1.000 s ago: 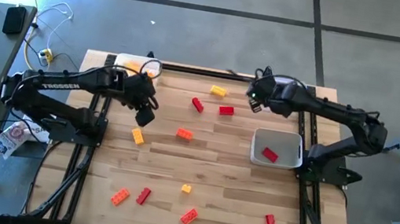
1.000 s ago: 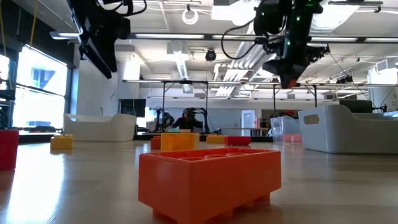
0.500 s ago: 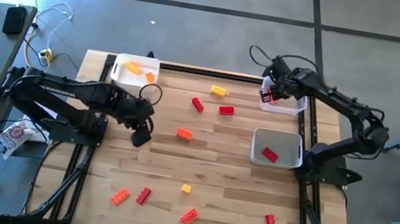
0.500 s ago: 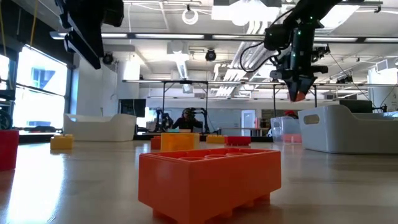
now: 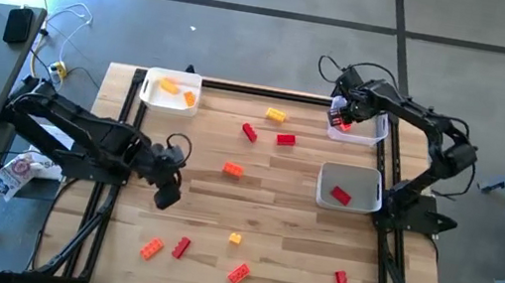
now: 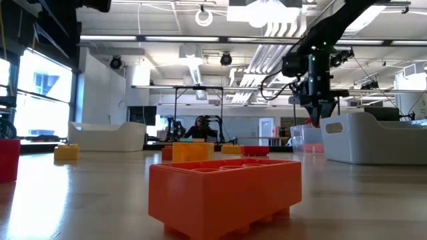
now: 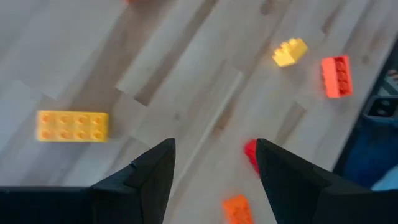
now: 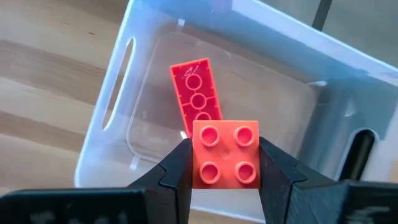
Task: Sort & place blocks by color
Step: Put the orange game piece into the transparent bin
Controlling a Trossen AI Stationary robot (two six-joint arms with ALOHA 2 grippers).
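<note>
My right gripper [image 5: 338, 124] is shut on a red square four-stud block [image 8: 225, 154] and hangs over the clear tray [image 5: 366, 136] at the table's far right. A long red brick [image 8: 196, 90] lies flat in that tray. My left gripper [image 5: 164, 196] is open above the table's left middle, with nothing between its fingers. Below it lie a yellow brick [image 7: 73, 126], a small yellow block [image 7: 289, 51] and an orange-red one [image 7: 336, 76]. More red, orange and yellow blocks lie scattered on the wood, such as an orange one [image 5: 232, 169]. My right gripper pinches the red square block by two opposite side walls [image 8: 196, 163], one finger on each. The fingers come from above, pointing down. The block is lifted clear over the clear tray, studs facing the wrist camera. It shows as a red tip [image 6: 315, 122] below the fingers.
A white tray [image 5: 151, 96] at the far left holds orange and yellow blocks. Another white tray [image 5: 363, 204] at the right holds one red block. A large orange block [image 6: 223, 193] lies close to the low camera. Black rails run along the table's left and right sides.
My right gripper moved toward the table's right edge and came down over the clear tray, block still held. My left gripper travelled from beside the far-left tray toward the near edge.
</note>
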